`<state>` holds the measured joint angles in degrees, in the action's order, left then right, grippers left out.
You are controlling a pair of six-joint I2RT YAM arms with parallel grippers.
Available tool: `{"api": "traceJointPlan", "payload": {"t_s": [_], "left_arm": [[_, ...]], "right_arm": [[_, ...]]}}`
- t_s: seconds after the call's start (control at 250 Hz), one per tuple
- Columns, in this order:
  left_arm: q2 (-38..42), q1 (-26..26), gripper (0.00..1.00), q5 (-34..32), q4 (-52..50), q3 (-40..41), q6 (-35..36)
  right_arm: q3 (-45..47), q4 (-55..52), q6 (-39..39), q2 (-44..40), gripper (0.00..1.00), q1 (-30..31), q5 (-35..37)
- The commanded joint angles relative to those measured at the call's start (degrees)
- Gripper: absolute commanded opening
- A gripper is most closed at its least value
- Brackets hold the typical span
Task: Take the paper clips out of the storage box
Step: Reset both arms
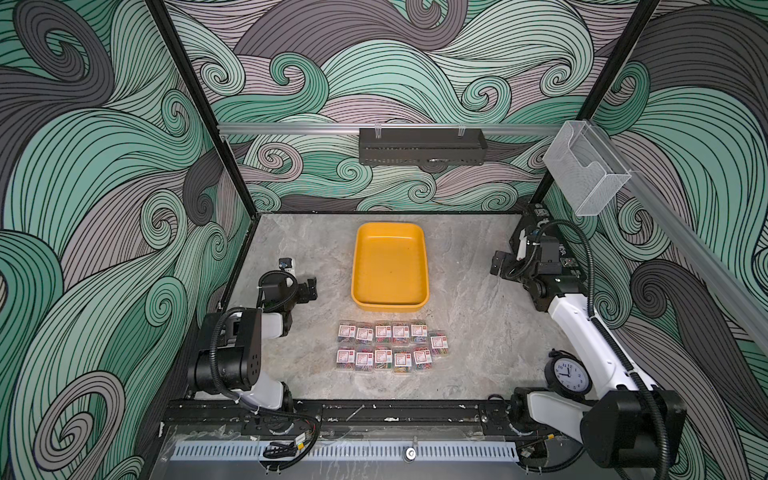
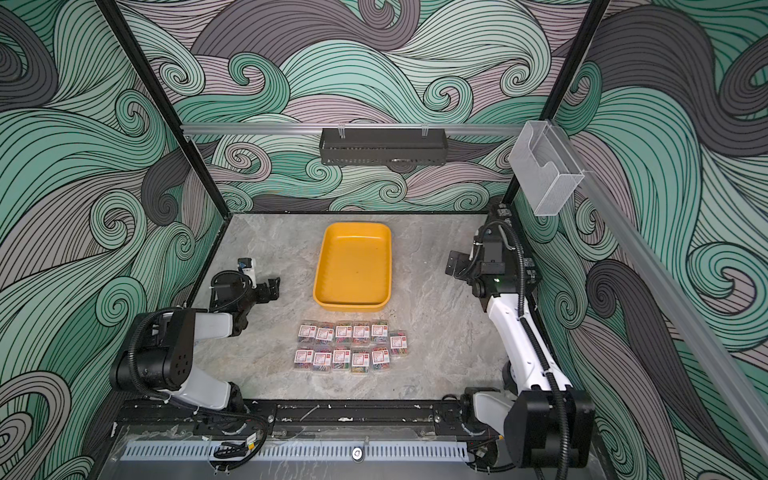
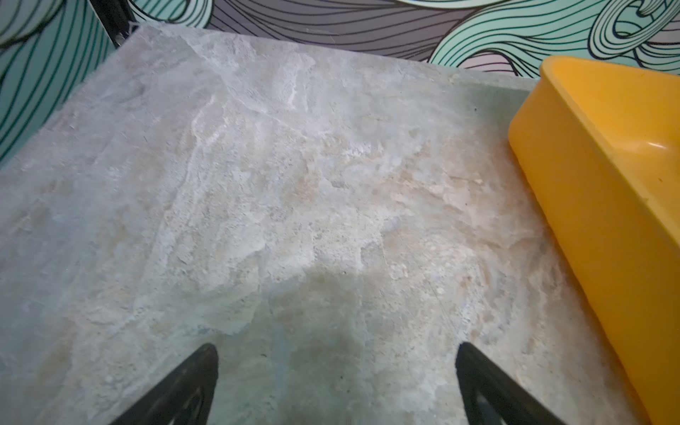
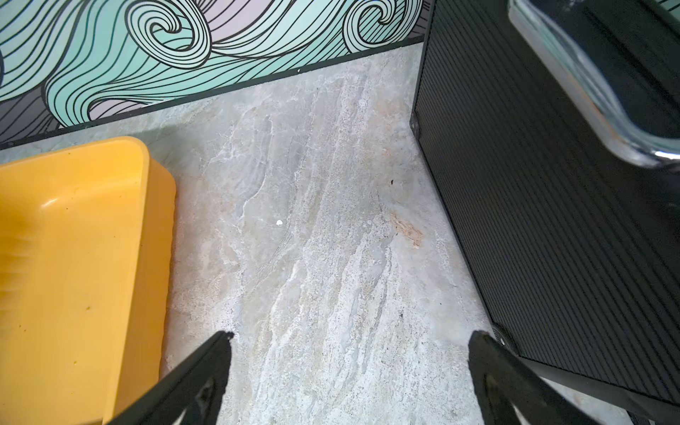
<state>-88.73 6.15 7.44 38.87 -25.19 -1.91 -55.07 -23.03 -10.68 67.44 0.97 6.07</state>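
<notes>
Left end effector (image 3: 336, 347), right end effector (image 4: 352, 334), both spread, storage box (image 1: 390, 266) between, paper clips (image 1: 382, 332) off near rim

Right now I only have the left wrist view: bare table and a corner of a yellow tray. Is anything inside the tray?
Observer: No; both top views show the yellow tray empty.
Reviewer: Where are the clip boxes?
Observer: Eleven paper clip boxes lie on the table, on the robot's side of the tray.
Reviewer: And the right gripper?
Observer: The right gripper is open and empty, over the table between the tray and a black case.
</notes>
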Motion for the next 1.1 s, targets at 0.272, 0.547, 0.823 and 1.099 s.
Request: {"api": "traceJointPlan", "payload": {"t_s": [0.272,0.547,0.823,1.099], "left_arm": [[2.0,-1.0,0.99,-5.7,-4.0,-3.5,-0.2],[1.9,-1.0,0.99,-5.7,-3.9,-3.6,-0.1],[1.9,-1.0,0.99,-5.7,-4.0,-3.6,-0.2],[2.0,-1.1,0.99,-5.8,-3.9,-3.6,-0.1]], "right_arm": [[8.4,11.1,6.8,-5.6,1.00,-0.4,-0.8],[13.0,17.2,9.8,-6.0,0.99,-0.6,-1.7],[23.4,39.6,11.2,1.5,1.00,-0.8,-4.4],[32.9,77.1,12.4,22.6,0.99,-1.7,-10.5]]}}
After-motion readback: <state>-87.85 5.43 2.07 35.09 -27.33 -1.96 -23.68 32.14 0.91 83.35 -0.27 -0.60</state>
